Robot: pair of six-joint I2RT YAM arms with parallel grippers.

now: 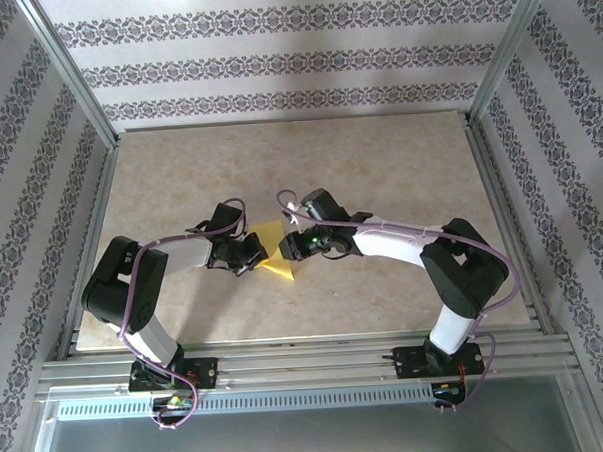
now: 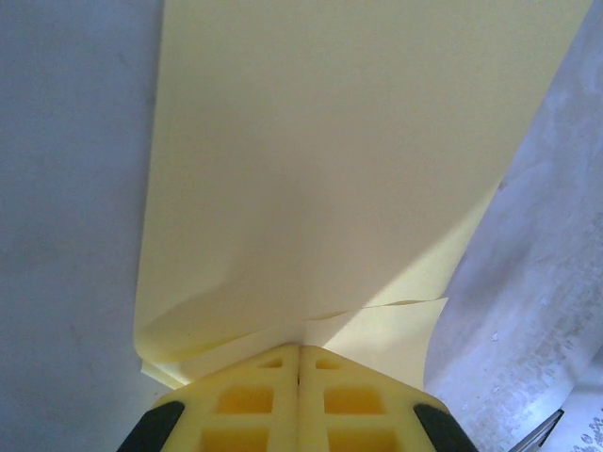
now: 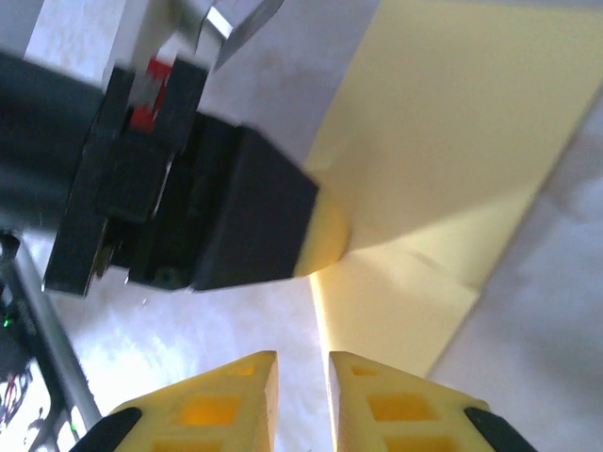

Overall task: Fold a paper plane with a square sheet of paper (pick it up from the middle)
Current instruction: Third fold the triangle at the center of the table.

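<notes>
Scene: We see the 2 arms meet near the middle of the marbled tabletop [image 1: 379, 173], their hands facing each other across a yellow sheet.
Paper: The square sheet of paper [image 1: 278, 259] sits between the 2 hands. It is partly folded, with 1 layer doubled over another, and the edge of the lower flap shows in both wrist views.
Left hand: The left hand [image 2: 300, 356] has its yellow fingers [image 2: 247, 400] pressed together, clamped on the sheet's near edge. The paper spreads away from the grip and buckles slightly to 1 side of it.
Right hand: The right hand [image 3: 303, 372] stands with its jaws narrowly apart, pale tabletop showing through the gap. The sheet's lower flap lies just ahead of 1 finger, and we cannot tell whether they touch.
From the right wrist: The left hand's black body and yellow tip pinch the sheet where the layers meet.
Surroundings: Patterned wallpaper [image 1: 275, 67] and a metal frame [image 1: 307, 361] enclose the tabletop.
</notes>
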